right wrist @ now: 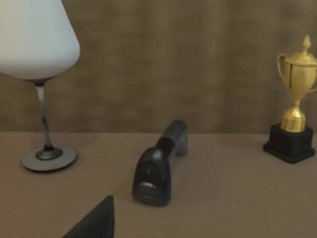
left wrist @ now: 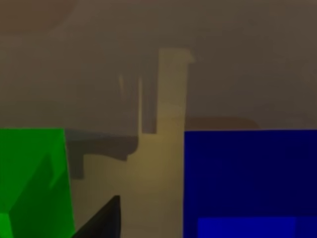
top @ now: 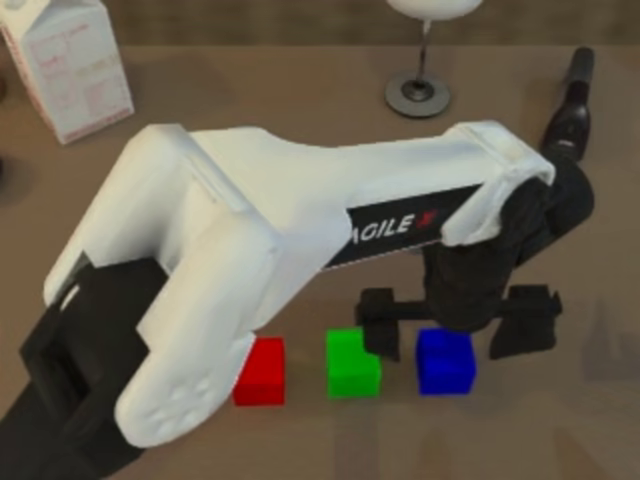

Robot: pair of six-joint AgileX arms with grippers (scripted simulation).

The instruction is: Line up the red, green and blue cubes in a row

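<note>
our left hand (top: pixel 456 325) sits over the blue cube (top: pixel 445 361), fingers spread wide and holding nothing; one finger (top: pixel 380 322) overlaps the green cube's corner in the top view, the other finger stands past the blue cube's far side, clear of it. left arm (top: pixel 250 240) reaches across the counter (top: pixel 300 100) from the top view's lower left.

cubes relative to the blue cube: green cube (top: pixel 352 363) just beside it on the left with a small gap, red cube (top: pixel 260 371) further left past the green one, larger gap. all three rest flat on the counter, apart from one another, forming a row that runs left-right in the top view. cubes have no long axis; faces look roughly square to the row, green maybe turned a hair.

only the top view shows the red cube, the whole row and the milk carton (top: pixel 68 68), well behind and left of the blue cube. left wrist view gives the close-up: bare counter between green cube (left wrist: pixel 32 181) and blue cube (left wrist: pixel 250 183), plus one dark fingertip (left wrist: pixel 101 220).

right wrist view alone shows a gold trophy (right wrist: pixel 294 126); it also shows the wine glass (right wrist: pixel 42 74), the handheld scanner (right wrist: pixel 158 166) and one dark fingertip (right wrist: pixel 94 223). right hand spread: cannot tell.
</note>
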